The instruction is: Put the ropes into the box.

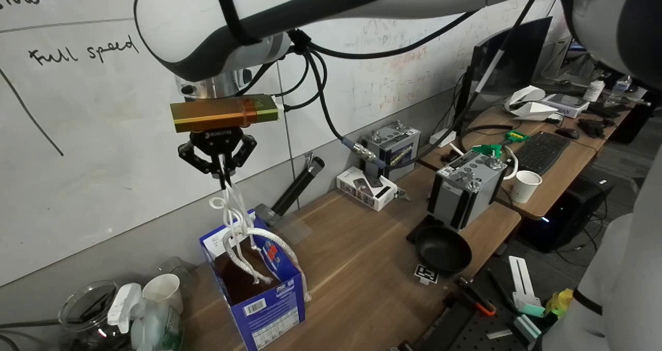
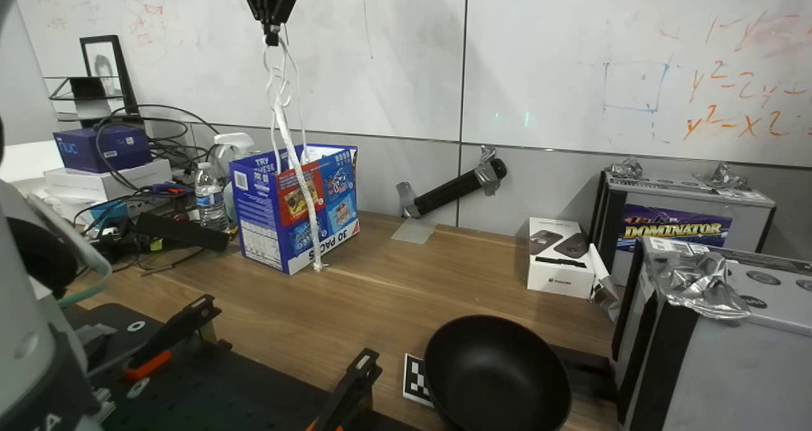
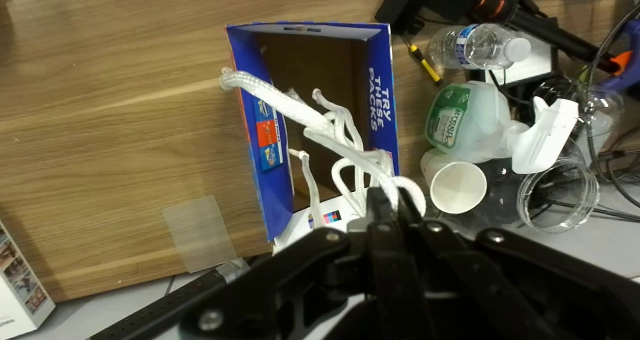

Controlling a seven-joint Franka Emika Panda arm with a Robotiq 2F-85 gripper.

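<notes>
My gripper (image 1: 224, 179) is shut on a bundle of white ropes (image 1: 283, 246) and holds it above the open blue box (image 1: 276, 309). In an exterior view the gripper (image 2: 271, 36) is high over the box (image 2: 259, 209), and the ropes (image 2: 303, 186) hang down in loops. Some strands hang into the box opening. One thick strand hangs outside the box wall, its end close to the table. In the wrist view the fingertips (image 3: 394, 205) pinch the ropes (image 3: 280, 99); one end crosses over the left rim of the box (image 3: 381, 99). The brown inside is partly hidden by rope.
A spray bottle (image 3: 465, 122), paper cup (image 3: 457, 187), clear jar (image 3: 557, 200) and water bottle (image 3: 475, 47) stand close beside the box. A black tube (image 2: 453, 188) is taped to the wall behind. A black pan (image 2: 498, 374) and grey battery-like boxes (image 1: 465, 188) stand farther along the table.
</notes>
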